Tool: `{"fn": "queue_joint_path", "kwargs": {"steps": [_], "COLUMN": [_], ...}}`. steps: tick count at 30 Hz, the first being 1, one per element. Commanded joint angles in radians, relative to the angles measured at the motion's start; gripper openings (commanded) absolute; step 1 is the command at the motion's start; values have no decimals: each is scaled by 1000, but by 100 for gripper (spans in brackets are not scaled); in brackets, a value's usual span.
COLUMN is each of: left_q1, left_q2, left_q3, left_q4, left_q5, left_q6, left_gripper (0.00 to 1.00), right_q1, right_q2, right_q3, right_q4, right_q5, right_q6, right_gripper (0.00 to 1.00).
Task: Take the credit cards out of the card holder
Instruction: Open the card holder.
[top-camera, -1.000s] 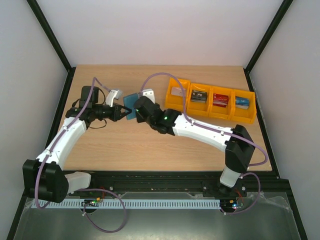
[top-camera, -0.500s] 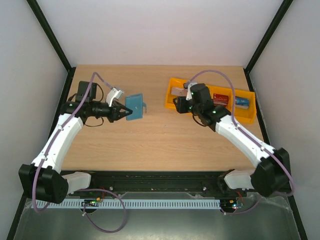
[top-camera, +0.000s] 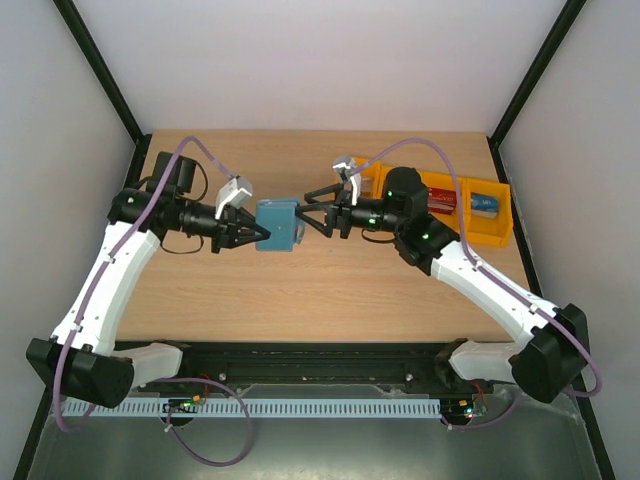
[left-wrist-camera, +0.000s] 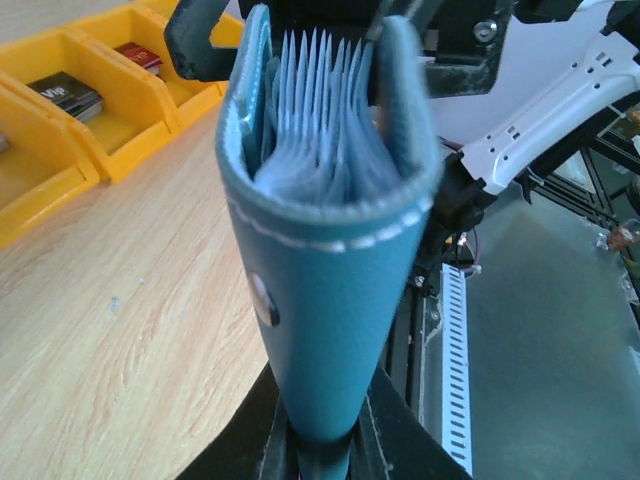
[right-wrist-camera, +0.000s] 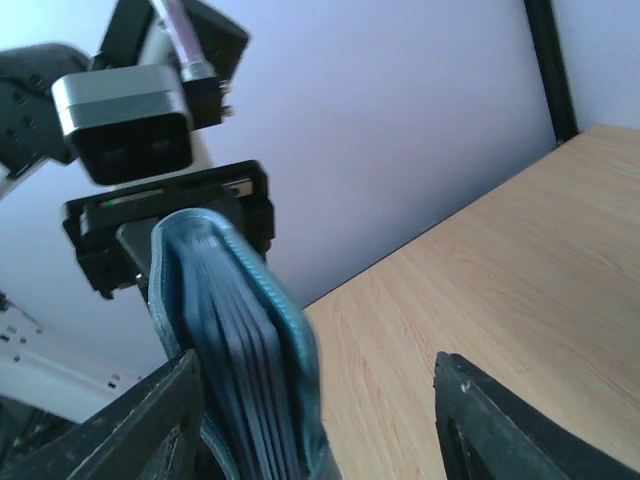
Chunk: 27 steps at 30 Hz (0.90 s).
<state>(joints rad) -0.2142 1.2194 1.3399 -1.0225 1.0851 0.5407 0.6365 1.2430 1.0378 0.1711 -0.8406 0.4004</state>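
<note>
Since half a second ago the right gripper (top-camera: 308, 212) is leaving the far-right row of orange plastic bins (top-camera: 500, 228) and swinging left, back to the middle of the wooden table (top-camera: 300, 290). The left arm is pushing its load slightly right to meet it.

The left gripper (top-camera: 258, 235) is clamping the folded spine end of the teal-blue soft folding card holder (top-camera: 277, 227), jaws nearly closed on it, and is holding it up off the table near the centre. The right gripper is standing well open and carrying nothing.

Governing relation: the card holder is lying immediately left of the right gripper's fingertips. Its long axis is running front to back, across the line between the grippers, and its open mouth is facing right towards the spread jaws. In the right wrist view it is sitting between the two fingers, closer to the left one.

The left wrist view is showing the fanned pale blue pockets (left-wrist-camera: 320, 110) edge-on; whether any plastic credit cards remain inside cannot be told. Red and blue credit cards (top-camera: 445, 200) are lying in the bins.

Judgement: the right gripper is the one placed to pull, and it needs to enter straight along that line.
</note>
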Motion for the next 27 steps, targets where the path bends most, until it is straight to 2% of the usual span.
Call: {"fn": "queue_joint_path", "kwargs": {"steps": [1, 4, 8, 10, 13, 15, 16, 17, 19, 20, 21, 22, 24, 25, 27], "left_q1": [-8, -8, -8, -8, -8, -8, -8, -8, -8, -7, -7, -6, -2, 0, 0], "left_q2": [3, 1, 2, 5, 9, 12, 12, 12, 13, 11, 10, 7, 3, 0, -3], "left_q3": [30, 36, 41, 42, 44, 42, 40, 39, 34, 30, 24, 17, 0, -11, -29], "left_q4": [-51, -71, -103, -104, -86, -70, -66, -64, -57, -43, -19, 12, 84, 124, 195], "left_q5": [81, 96, 113, 119, 119, 121, 122, 124, 118, 110, 96, 78, 19, -21, -114], "left_q6": [43, 69, 114, 115, 98, 78, 78, 76, 72, 59, 31, -6, -86, -126, -202], "left_gripper": [2, 2, 2, 2, 2, 2, 2, 2, 2, 5, 16, 39, 83, 97, 99], "right_q1": [34, 34, 34, 36, 75, 103, 111, 114, 115, 117, 117, 117, 116, 117, 136], "right_q2": [30, 33, 21, 23, 36, 42, 44, 44, 43, 40, 40, 38, 41, 46, 63], "right_q3": [39, 31, 23, 21, 19, 17, 16, 11, -6, -17, -21, -21, -17, -8, 24], "right_q4": [39, 36, 16, 4, -2, -1, 9, 31, 101, 136, 154, 162, 140, 112, 24], "right_q5": [-68, -74, -78, -89, -138, -142, -149, -154, -162, -159, -148, -119, -9, 59, 237], "right_q6": [-39, -45, -72, -79, -97, -103, -97, -81, -28, -5, 13, 28, 70, 82, 110], "right_gripper": [60, 51, 48, 50, 63, 64, 61, 55, 35, 25, 14, 6, 2, 2, 2]}}
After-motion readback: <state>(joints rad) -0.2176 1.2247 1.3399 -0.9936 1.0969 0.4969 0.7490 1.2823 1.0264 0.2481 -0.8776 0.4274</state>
